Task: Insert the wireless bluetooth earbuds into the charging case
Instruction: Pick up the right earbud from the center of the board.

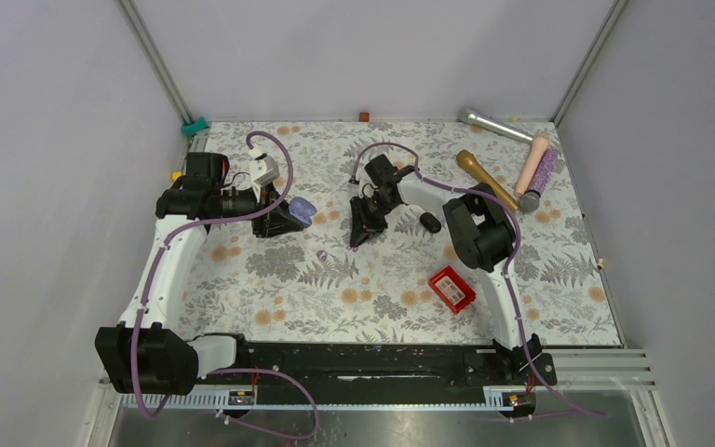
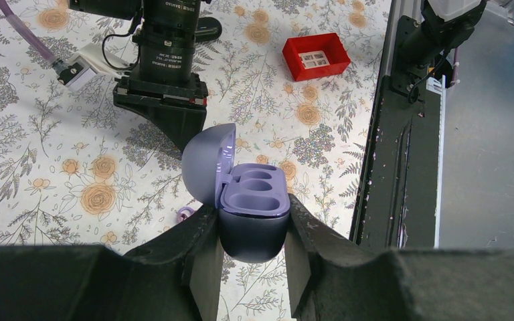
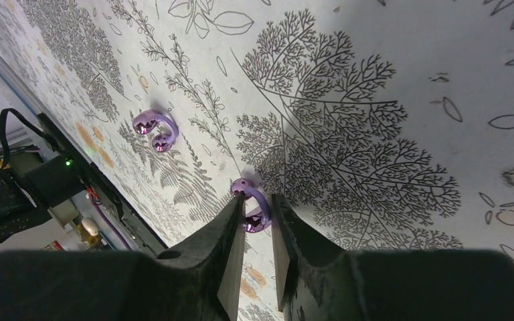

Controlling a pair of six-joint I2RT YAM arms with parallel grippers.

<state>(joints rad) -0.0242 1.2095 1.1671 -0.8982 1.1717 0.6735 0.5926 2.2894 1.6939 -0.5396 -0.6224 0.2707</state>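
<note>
My right gripper [image 3: 257, 204] was closing on a pale purple earbud [image 3: 254, 217] low at the floral mat [image 3: 408, 100], with a second purple earbud [image 3: 154, 129] lying loose nearby. I judged a straight, gentle lift best, then squaring the bud over a well. My left gripper [image 2: 253, 221] clamped the open purple charging case [image 2: 254, 194], both wells empty.

Lilac charging case [image 2: 254, 214], purple earbuds [image 3: 154, 128] (glossy), floral-patterned table [image 1: 363, 289].

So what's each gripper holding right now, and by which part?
The left gripper clamps the open purple charging case by its lower shell's sides. The right gripper holds nothing yet; it is closing on a purple earbud across its curved middle.
</note>
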